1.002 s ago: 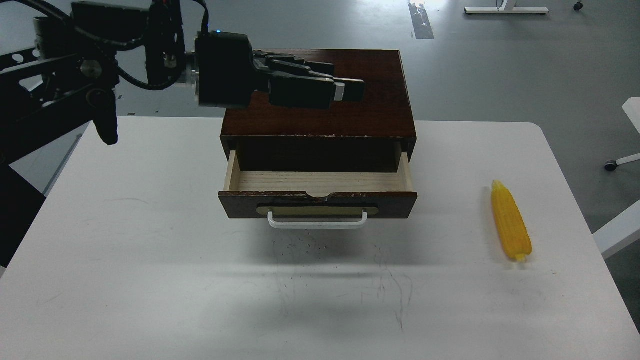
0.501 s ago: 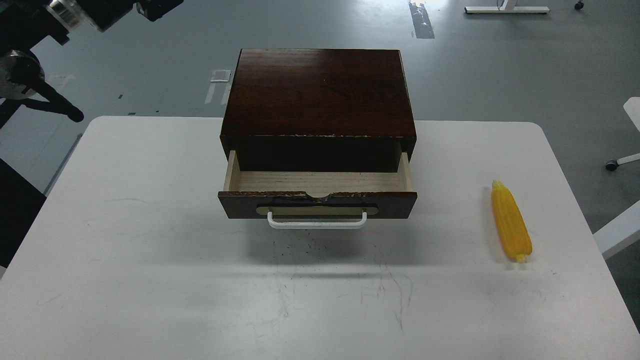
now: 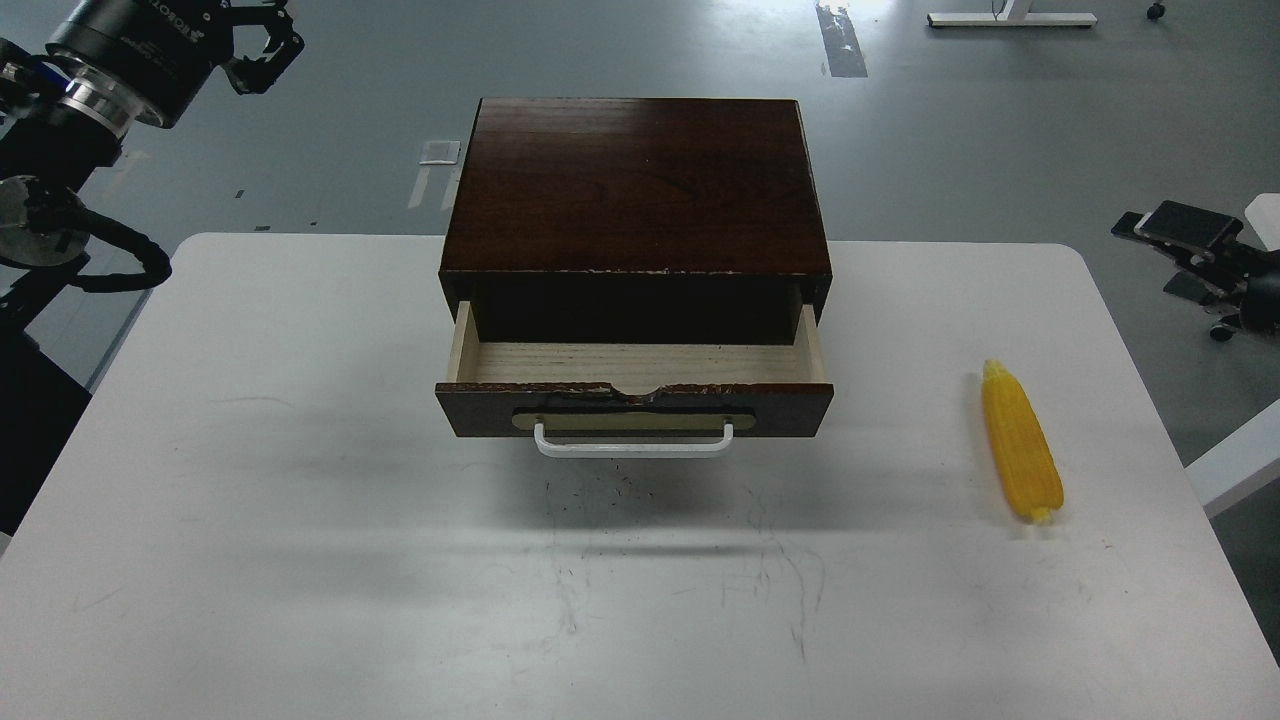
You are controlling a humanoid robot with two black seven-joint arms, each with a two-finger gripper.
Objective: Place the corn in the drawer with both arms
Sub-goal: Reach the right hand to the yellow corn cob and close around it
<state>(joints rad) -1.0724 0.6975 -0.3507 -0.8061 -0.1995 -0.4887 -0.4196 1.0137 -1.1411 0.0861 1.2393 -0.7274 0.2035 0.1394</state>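
The corn (image 3: pixel 1021 446) lies on the white table (image 3: pixel 300 500) at the right, pointing away from me, well clear of the box. The drawer (image 3: pixel 636 372) of the dark brown wooden box (image 3: pixel 638 185) is pulled out, its pale wood inside bare, its white bar handle (image 3: pixel 634 446) facing me. My left gripper (image 3: pixel 262 48) is raised at the top left, behind the table's far left corner; it is small and dark. My right gripper (image 3: pixel 1150 245) comes in at the right edge, above and behind the corn, its two fingers apart and empty.
The table's right edge runs close beside the corn. A white chair base (image 3: pixel 1245 320) stands on the grey floor past the right edge. Scuff marks show on the table in front of the drawer.
My left arm has swung from above the box top away to the top left. My right gripper has come into view at the right edge. The corn and the drawer have not moved.
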